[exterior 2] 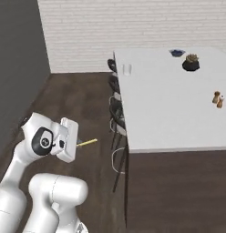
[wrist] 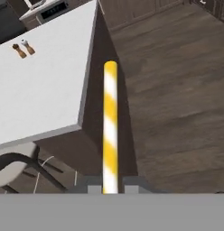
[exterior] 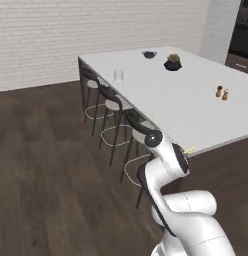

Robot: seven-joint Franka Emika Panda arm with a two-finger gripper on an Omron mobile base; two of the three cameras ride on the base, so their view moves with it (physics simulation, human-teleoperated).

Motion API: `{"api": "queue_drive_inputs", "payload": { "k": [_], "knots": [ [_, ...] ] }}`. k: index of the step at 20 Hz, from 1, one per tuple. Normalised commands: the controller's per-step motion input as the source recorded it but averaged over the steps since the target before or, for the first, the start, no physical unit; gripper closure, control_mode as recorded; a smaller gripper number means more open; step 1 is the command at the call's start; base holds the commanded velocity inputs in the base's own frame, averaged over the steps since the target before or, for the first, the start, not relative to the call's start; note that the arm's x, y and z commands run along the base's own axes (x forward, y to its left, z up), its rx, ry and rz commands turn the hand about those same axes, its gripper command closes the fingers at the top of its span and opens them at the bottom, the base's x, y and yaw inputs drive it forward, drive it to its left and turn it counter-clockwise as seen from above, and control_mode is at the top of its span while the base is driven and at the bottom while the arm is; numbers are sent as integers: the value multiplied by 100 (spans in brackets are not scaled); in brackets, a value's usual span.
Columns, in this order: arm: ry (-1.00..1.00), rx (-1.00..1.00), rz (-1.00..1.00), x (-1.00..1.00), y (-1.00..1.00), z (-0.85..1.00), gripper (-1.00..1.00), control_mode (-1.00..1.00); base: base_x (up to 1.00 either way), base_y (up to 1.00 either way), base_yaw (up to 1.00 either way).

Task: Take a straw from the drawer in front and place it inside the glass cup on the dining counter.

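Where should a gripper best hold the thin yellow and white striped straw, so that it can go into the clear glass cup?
Near one end, as the gripper holds the yellow and white striped straw now: jaws shut across its thin width, most of its length sticking out free. That free end can enter the clear glass cup from above; the cup stands upright on the white dining counter.

White tabletop (exterior: 161, 95) of the dining island, carrying a clear glass cup (exterior: 118, 75) near its stool-side edge, a dark blue bowl (exterior: 149, 54), a dark potted plant (exterior: 172, 62), and a brown shaker pair (exterior: 222, 92).
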Motion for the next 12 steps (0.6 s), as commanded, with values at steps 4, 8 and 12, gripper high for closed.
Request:
{"api": "queue_drive_inputs", "payload": {
  "k": [4,8,12],
  "knots": [
    [0,0,0,0,0,0,100,100,79,100,-44],
    [0,0,0,0,0,0,100,100,99,100,-41],
    [0,0,0,0,0,0,100,100,97,100,-42]
  ]
}}
